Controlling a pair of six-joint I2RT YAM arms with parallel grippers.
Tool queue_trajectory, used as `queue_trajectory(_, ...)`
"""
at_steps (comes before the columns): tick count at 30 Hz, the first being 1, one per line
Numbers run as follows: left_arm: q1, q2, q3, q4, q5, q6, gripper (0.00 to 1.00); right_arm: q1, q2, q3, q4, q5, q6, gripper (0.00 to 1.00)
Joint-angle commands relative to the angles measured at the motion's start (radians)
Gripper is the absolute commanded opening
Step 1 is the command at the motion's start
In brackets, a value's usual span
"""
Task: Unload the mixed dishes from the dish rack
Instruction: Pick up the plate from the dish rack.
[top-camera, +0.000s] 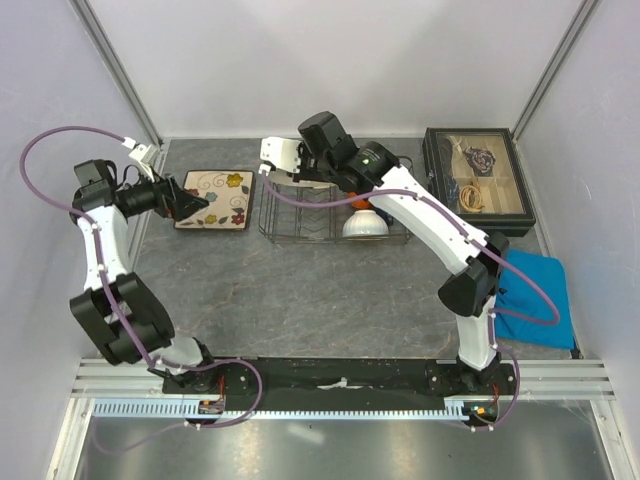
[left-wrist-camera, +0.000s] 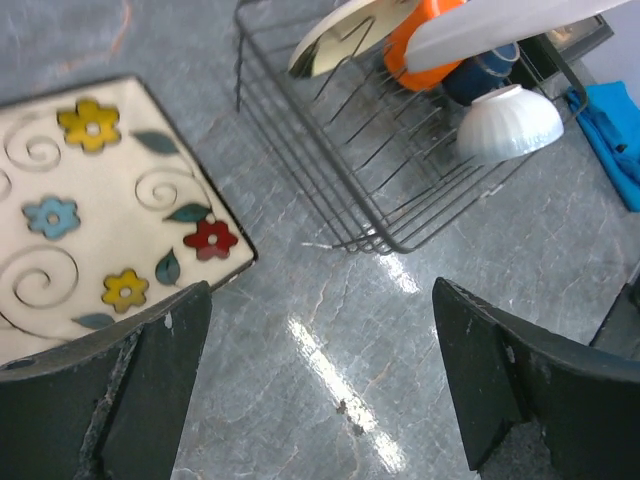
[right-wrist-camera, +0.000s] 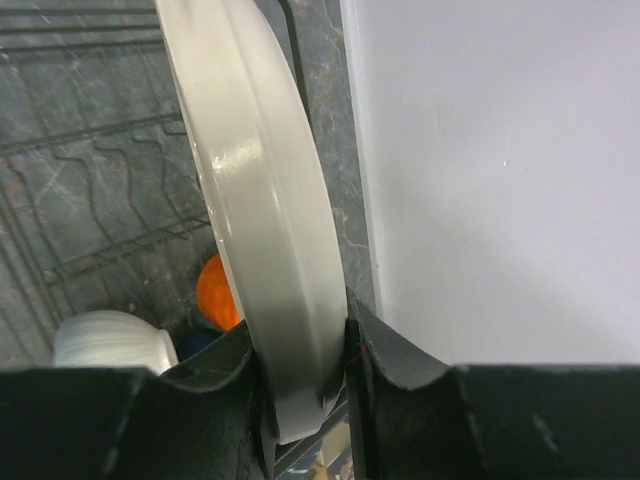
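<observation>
Left wrist: dish rack (left-wrist-camera: 300, 181) holds white bowl (left-wrist-camera: 508, 122), orange cup (left-wrist-camera: 425, 55)

From high above and behind the arm bases, looking steeply down over the whole grey table (top-camera: 330, 300), far enough back to take in everything on it. From the left wrist, low and close, tilted down and forward past the left gripper (left-wrist-camera: 320, 288) toward the dish rack (left-wrist-camera: 330, 150). From the right wrist, nearest of all, hard up against the round pale plate (right-wrist-camera: 265, 220) between the right gripper (right-wrist-camera: 300, 335) fingers, peering down into the rack. Shared by all three: rack, white bowl (left-wrist-camera: 510, 122), orange cup (left-wrist-camera: 425, 50).
</observation>
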Motion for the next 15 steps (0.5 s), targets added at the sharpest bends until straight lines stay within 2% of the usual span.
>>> queue_trajectory(1, -0.028, -0.149, -0.027, -0.003, 0.091, 0.128, 0.99, 0.029, -0.158, 0.01, 0.086, -0.038, 0.092, 0.0)
queue_trajectory(8, -0.145, -0.355, -0.116, 0.035, 0.131, 0.226, 0.99, 0.039, -0.226, -0.018, -0.002, -0.178, 0.218, 0.0)
queue_trajectory(15, -0.206, -0.508, -0.237, 0.218, 0.188, 0.135, 0.99, 0.039, -0.296, -0.1, -0.007, -0.325, 0.321, 0.0)
